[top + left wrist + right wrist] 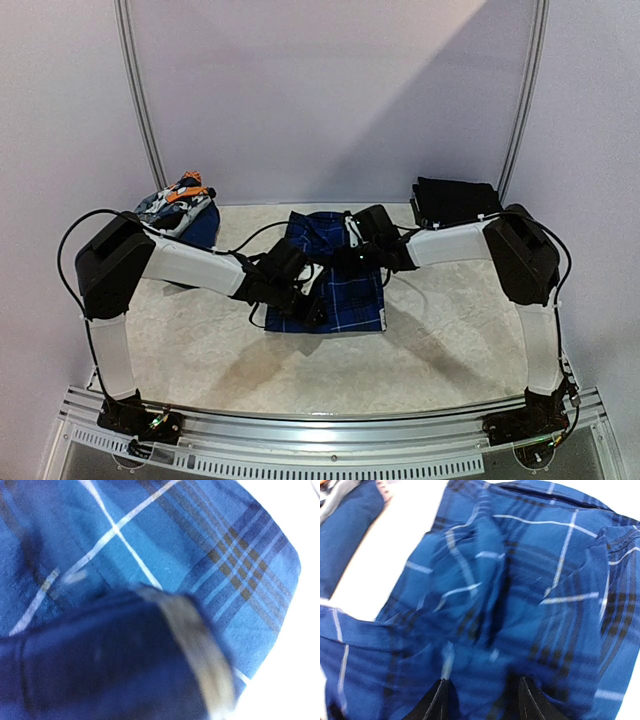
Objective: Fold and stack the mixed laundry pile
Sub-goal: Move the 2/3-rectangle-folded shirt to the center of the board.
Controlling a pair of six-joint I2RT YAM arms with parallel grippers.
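A blue plaid shirt [340,285] lies spread at the table's middle. My left gripper [308,298] is low on its left part. In the left wrist view the plaid cloth [200,545] fills the frame, and a blurred dark blue fold with a tan edge [200,650] hides the fingers. My right gripper [348,250] is over the shirt's upper part. In the right wrist view its black fingertips [440,700] stand apart, with rumpled plaid cloth [520,580] just below the gripper [482,697]. A grey-white-orange patterned piece [178,198] lies on a dark blue garment [203,228] at the back left.
A folded black garment [455,200] sits at the back right corner. The pale table top [440,330] shows around the shirt. The back wall and two straight poles stand behind. The dark blue garment also shows in the right wrist view [345,525].
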